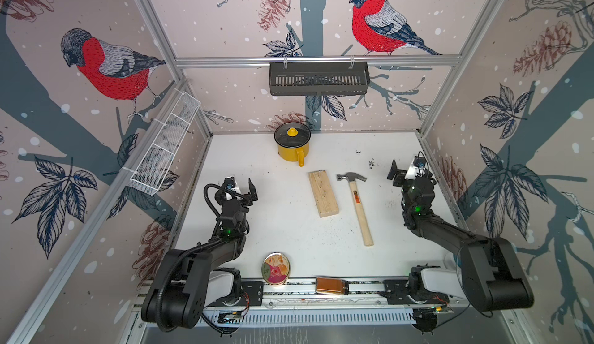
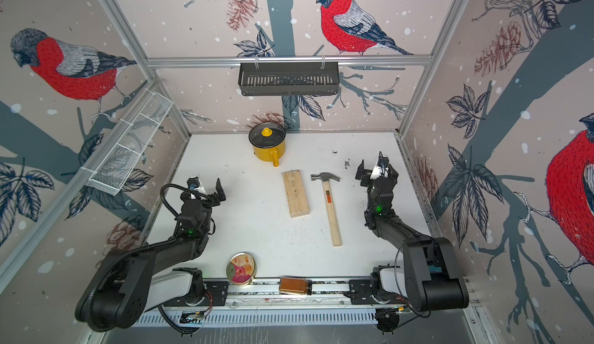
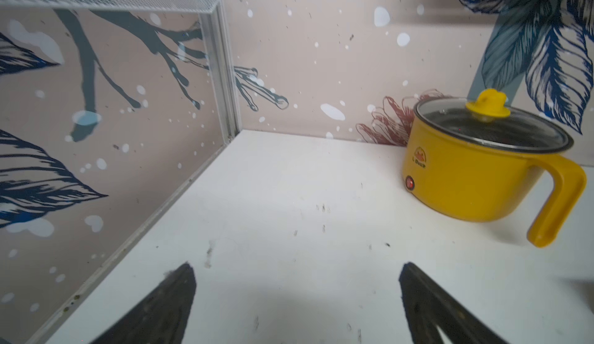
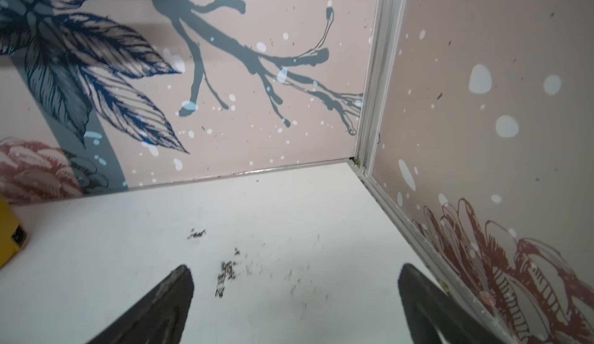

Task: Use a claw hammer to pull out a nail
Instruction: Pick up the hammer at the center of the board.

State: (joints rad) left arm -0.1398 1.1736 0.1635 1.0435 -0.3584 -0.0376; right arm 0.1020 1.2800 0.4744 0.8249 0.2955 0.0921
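The claw hammer (image 1: 361, 210) (image 2: 331, 210) lies flat on the white table (image 1: 276, 226), grey head toward the back wall and pale handle toward the front. Just to its left lies a pale wooden block (image 1: 323, 193) (image 2: 295, 193) with small dark marks along it; I cannot make out a nail among them. My left gripper (image 1: 241, 186) (image 3: 297, 267) hovers open left of the block, over bare table. My right gripper (image 1: 406, 168) (image 4: 295, 267) is open to the right of the hammer head, near the right wall. Neither touches anything.
A yellow lidded pot (image 1: 292, 146) (image 3: 482, 172) stands at the back, handle pointing forward. A round tin (image 1: 275, 268) and a brown jar (image 1: 331, 286) sit at the front edge. A white wire basket (image 1: 164, 146) hangs on the left wall, a black shelf (image 1: 318, 79) on the back wall.
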